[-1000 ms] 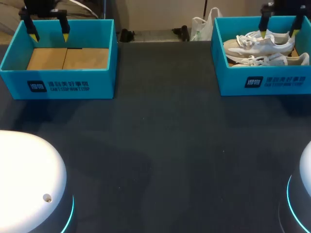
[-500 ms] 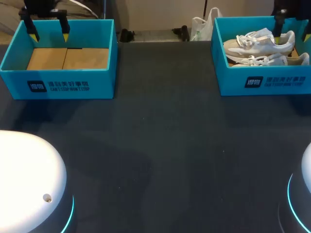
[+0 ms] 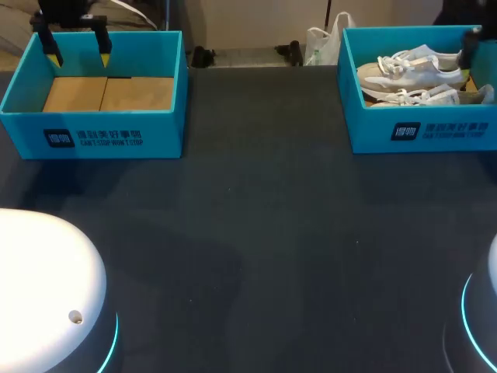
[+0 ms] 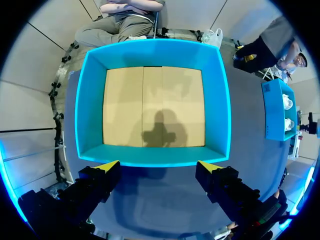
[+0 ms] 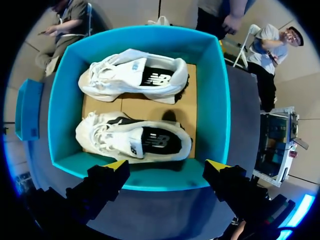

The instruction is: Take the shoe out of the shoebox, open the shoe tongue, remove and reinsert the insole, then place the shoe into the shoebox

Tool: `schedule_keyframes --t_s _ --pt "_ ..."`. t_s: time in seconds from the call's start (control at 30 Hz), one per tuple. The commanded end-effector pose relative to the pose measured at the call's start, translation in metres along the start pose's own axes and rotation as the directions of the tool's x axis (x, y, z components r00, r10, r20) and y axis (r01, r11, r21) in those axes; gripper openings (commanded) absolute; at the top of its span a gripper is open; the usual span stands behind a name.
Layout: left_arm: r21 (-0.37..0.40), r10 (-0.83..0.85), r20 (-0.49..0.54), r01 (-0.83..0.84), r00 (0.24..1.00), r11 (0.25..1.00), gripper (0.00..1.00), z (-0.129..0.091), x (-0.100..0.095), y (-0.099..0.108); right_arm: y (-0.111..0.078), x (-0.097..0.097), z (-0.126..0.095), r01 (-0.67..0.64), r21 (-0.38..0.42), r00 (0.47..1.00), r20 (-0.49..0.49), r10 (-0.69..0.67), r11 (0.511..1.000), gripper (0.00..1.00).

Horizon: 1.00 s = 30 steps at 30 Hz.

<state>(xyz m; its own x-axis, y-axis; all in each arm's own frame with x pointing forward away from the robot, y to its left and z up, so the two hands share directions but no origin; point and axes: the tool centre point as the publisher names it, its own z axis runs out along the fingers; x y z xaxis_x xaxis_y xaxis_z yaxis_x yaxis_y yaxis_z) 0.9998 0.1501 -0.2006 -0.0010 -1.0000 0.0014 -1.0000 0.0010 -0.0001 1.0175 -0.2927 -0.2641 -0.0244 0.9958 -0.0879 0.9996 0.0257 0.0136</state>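
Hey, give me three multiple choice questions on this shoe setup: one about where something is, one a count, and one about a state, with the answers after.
1. Where are the white shoes?
A. On the bare table.
B. In the right shoebox.
C. On top of a closed lid.

2. How many shoes lie in that box?
A. One.
B. Two.
C. Three.

3. How do the right arm's jaws stand?
A. Shut on a shoe.
B. Shut on the box wall.
C. Open, holding nothing.

Answers:
1 B, the head view shows them inside the box at the robot's right.
2 B, the right wrist view shows two lying side by side.
3 C, they stand wide apart above the box, clear of both shoes.
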Motion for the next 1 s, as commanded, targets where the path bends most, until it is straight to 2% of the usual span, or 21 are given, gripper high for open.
schedule_keyframes --t_s 0.03,0.13,0.17,0.27,0.4,0.47,0.53,0.63,0.8,0.9,1.0 --pt "0.000 0.000 0.000 0.000 1.000 1.000 1.00 0.000 0.000 0.000 0.005 -0.010 0.012 0.006 0.002 1.000 -0.015 -0.006 1.000 1.00" --pt "0.000 0.000 0.000 0.000 1.000 1.000 1.00 0.000 0.000 0.000 0.007 -0.015 0.019 0.019 0.003 1.000 -0.015 -0.019 1.000 1.00" --pt "0.000 0.000 0.000 0.000 1.000 1.000 1.00 0.000 0.000 0.000 0.007 -0.016 0.022 0.021 0.006 1.000 -0.014 -0.021 1.000 0.95" --pt "0.000 0.000 0.000 0.000 1.000 1.000 1.00 0.000 0.000 0.000 0.008 -0.020 0.029 0.030 0.003 0.999 -0.018 -0.030 1.000 0.92" --pt "0.000 0.000 0.000 0.000 1.000 1.000 1.00 0.000 0.000 0.000 0.010 -0.024 0.038 0.033 0.019 0.999 -0.025 -0.033 0.999 0.92" --pt "0.000 0.000 0.000 0.000 1.000 1.000 1.00 0.000 0.000 0.000 0.011 -0.025 0.042 0.037 0.026 0.999 -0.025 -0.037 0.999 0.84" --pt "0.000 0.000 0.000 0.000 1.000 1.000 1.00 0.000 0.000 0.000 0.012 -0.025 0.044 0.046 0.030 0.999 -0.027 -0.045 0.999 0.67" --pt "0.000 0.000 0.000 0.000 1.000 1.000 1.00 0.000 0.000 0.000 0.013 -0.025 0.049 0.052 0.031 0.998 -0.027 -0.051 0.998 0.70" --pt "0.000 0.000 0.000 0.000 1.000 1.000 1.00 0.000 0.000 0.000 0.011 -0.026 0.055 0.040 0.034 0.999 -0.036 -0.038 0.999 0.65" --pt "0.000 0.000 0.000 0.000 1.000 1.000 1.00 0.000 0.000 0.000 0.010 -0.026 0.058 0.031 0.039 0.999 -0.035 -0.029 0.999 0.67" --pt "0.000 0.000 0.000 0.000 1.000 1.000 1.00 0.000 0.000 0.000 0.009 -0.025 0.063 0.028 0.036 0.999 -0.034 -0.027 0.999 0.64"
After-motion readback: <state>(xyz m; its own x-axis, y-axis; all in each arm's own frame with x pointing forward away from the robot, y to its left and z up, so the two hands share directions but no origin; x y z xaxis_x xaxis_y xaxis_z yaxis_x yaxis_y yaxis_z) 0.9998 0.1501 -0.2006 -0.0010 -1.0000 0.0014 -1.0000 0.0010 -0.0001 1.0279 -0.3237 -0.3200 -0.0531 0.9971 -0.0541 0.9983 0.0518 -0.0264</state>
